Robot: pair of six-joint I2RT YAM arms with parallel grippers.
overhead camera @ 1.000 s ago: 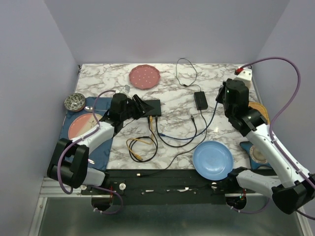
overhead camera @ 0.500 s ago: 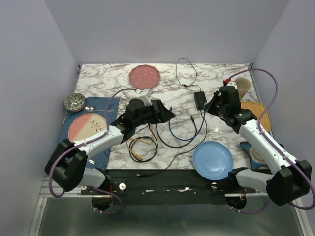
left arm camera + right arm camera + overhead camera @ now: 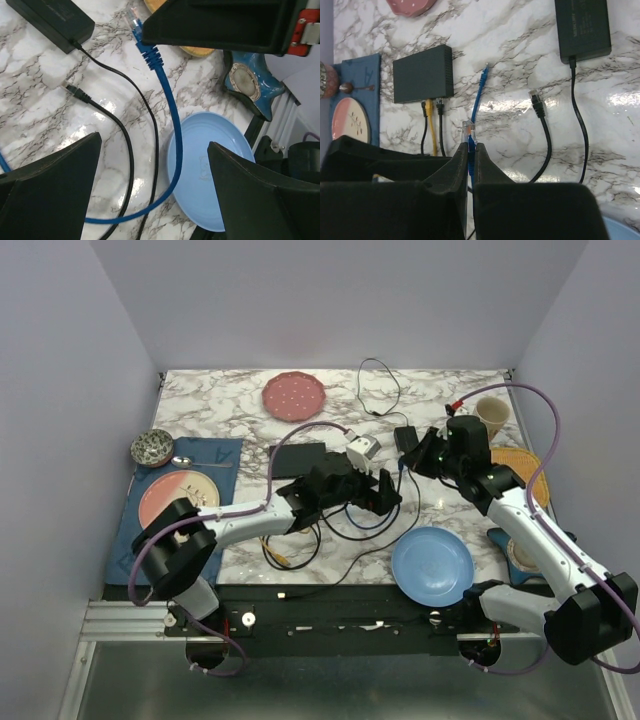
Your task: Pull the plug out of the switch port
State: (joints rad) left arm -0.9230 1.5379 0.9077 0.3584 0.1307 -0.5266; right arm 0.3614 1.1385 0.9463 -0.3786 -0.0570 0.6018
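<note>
Plug (image 3: 469, 131) shows only its tip above the clamped right pincer (image 3: 470, 150).

Left jaws wide, right jaws pinched tight

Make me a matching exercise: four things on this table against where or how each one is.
Things:
1. flat matte-black rectangular switch
2. blue cable with a clear plug
3. round light-blue plate
4. left tool

States:
A. open, empty
B. thin yellow cable plugged in
C. pinched in the right tool, just behind its plug
D. at the white marble table's near edge

Pairs: 1-B, 2-C, 3-D, 4-A
</note>
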